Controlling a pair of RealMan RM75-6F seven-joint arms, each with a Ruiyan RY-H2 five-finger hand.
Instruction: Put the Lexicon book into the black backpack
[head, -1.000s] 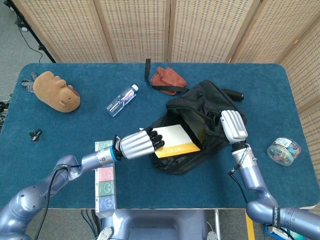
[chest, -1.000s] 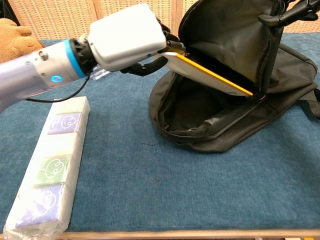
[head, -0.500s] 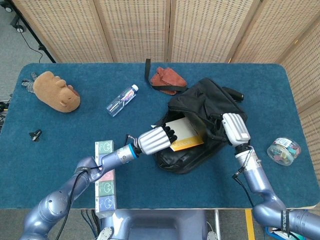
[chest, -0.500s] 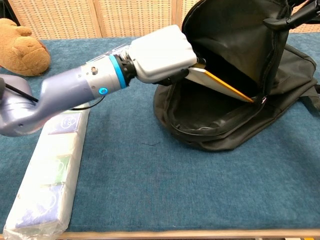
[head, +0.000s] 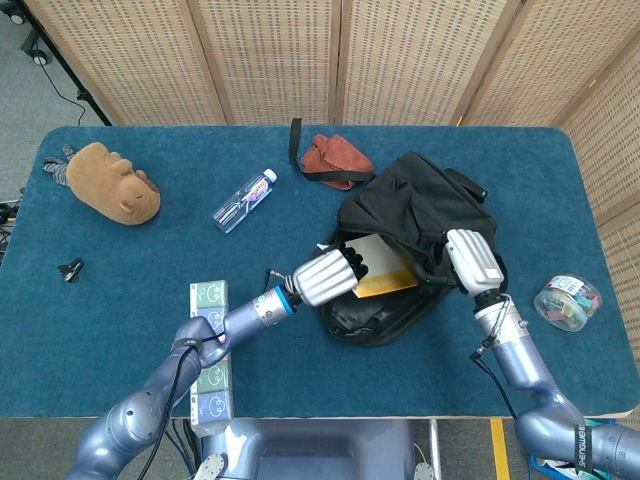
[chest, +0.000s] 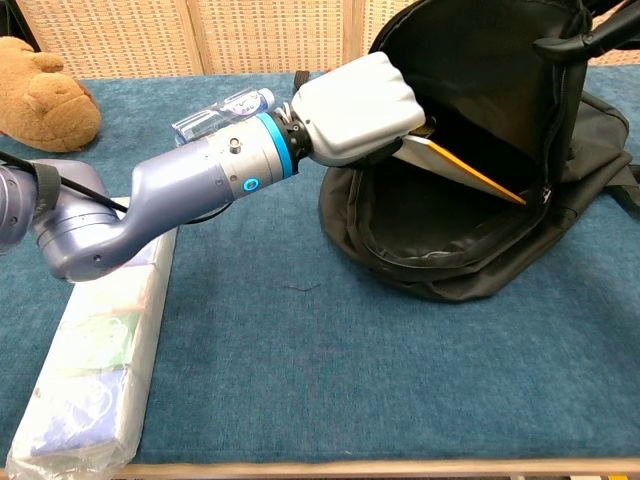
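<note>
The black backpack (head: 420, 215) (chest: 470, 260) lies on the blue table with its mouth held wide. My left hand (head: 325, 277) (chest: 360, 108) grips the white and yellow Lexicon book (head: 382, 272) (chest: 462, 170) at the bag's opening, and most of the book sits inside the mouth, slanting down to the right. My right hand (head: 472, 262) holds the upper flap of the backpack up on its right side. In the chest view only the right hand's dark fingers (chest: 600, 30) show at the top right edge.
A long pack of tissue packets (head: 210, 355) (chest: 95, 350) lies under my left forearm. A water bottle (head: 244, 200), a brown plush toy (head: 115, 182) and a red pouch (head: 333, 160) lie farther back. A clear jar (head: 567, 301) stands right of the bag.
My left hand has pushed the book to the right, from partly inside the opening to further in the bag's mouth. The backpack shifted slightly right; my right hand kept its hold.
</note>
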